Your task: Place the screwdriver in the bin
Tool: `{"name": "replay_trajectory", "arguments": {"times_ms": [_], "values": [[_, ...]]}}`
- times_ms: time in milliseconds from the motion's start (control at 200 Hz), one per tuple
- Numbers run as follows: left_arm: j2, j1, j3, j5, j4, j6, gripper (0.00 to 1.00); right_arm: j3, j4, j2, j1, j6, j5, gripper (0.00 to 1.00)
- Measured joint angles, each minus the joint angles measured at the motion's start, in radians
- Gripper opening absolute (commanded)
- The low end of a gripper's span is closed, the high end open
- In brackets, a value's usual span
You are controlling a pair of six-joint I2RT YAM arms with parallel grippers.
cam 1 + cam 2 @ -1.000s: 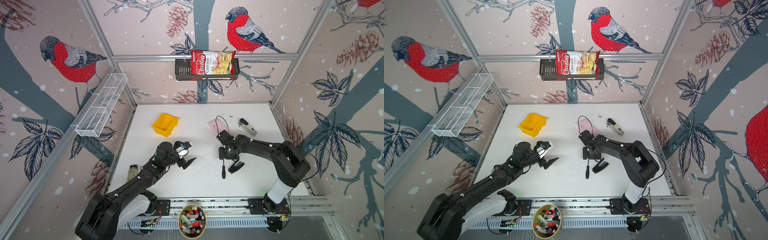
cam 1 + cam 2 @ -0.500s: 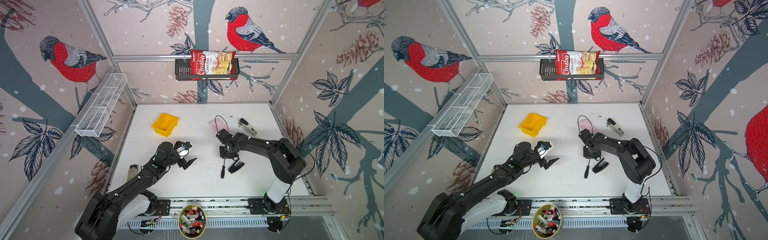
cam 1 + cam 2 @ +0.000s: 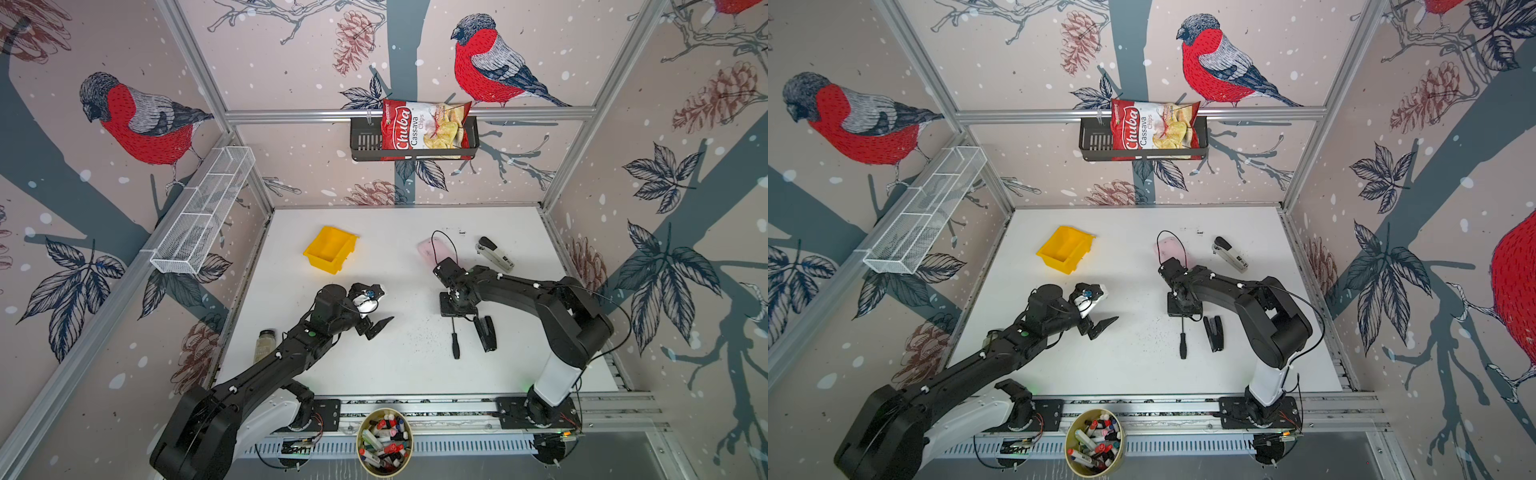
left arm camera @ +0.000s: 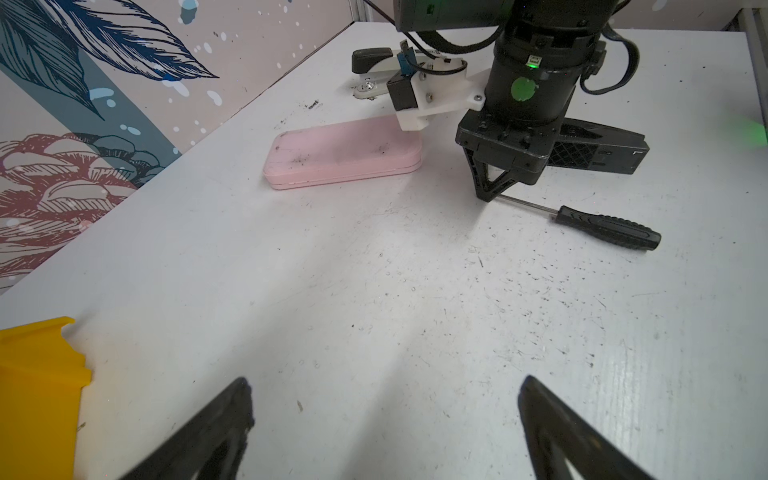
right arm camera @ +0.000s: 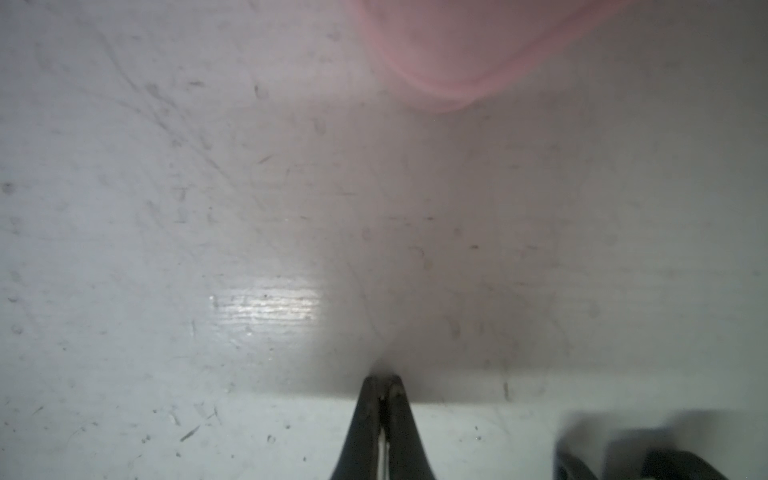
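Right gripper (image 4: 488,193) is down at the table (image 3: 415,374), jaws pressed together on the tip end of the screwdriver (image 4: 604,227) shaft. The right wrist view shows a thin metal sliver pinched between the fingers (image 5: 365,415). The black handle lies flat on the table, pointing toward the front rail in both top views (image 3: 456,343) (image 3: 1182,344), well apart from the bin (image 3: 330,249). A black stapler (image 3: 486,332) lies just beside the screwdriver on its right, not touching it. A pink case (image 4: 340,151) sits behind the right gripper, and a grey stapler (image 3: 494,253) lies further back right. Left gripper (image 3: 374,313) hangs over bare table with its jaws spread wide and nothing between them. It is near the front of the yellow bin, whose corner shows in the left wrist view (image 4: 37,374). The bin stands upright at back left.
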State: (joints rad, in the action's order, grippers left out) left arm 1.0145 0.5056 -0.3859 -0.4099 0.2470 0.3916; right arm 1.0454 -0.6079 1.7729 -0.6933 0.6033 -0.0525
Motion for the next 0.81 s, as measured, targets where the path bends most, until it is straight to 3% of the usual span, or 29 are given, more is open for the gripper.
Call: {"name": "replay_trajectory", "arguments": {"times_ms": [340, 695, 806], "values": [[0.014, 0.001, -0.012, 0.002, 0.005, -0.045, 0.98, 0.010, -0.002, -0.014, 0.008, -0.007, 0.013, 0.00], [0.018, -0.001, -0.100, 0.257, 0.065, -0.376, 0.98, 0.126, 0.010, -0.097, 0.035, -0.082, 0.015, 0.00], [0.050, -0.016, -0.165, 0.279, 0.071, -0.486, 0.98, 0.167, 0.022, -0.134, 0.055, -0.108, 0.014, 0.00]]}}
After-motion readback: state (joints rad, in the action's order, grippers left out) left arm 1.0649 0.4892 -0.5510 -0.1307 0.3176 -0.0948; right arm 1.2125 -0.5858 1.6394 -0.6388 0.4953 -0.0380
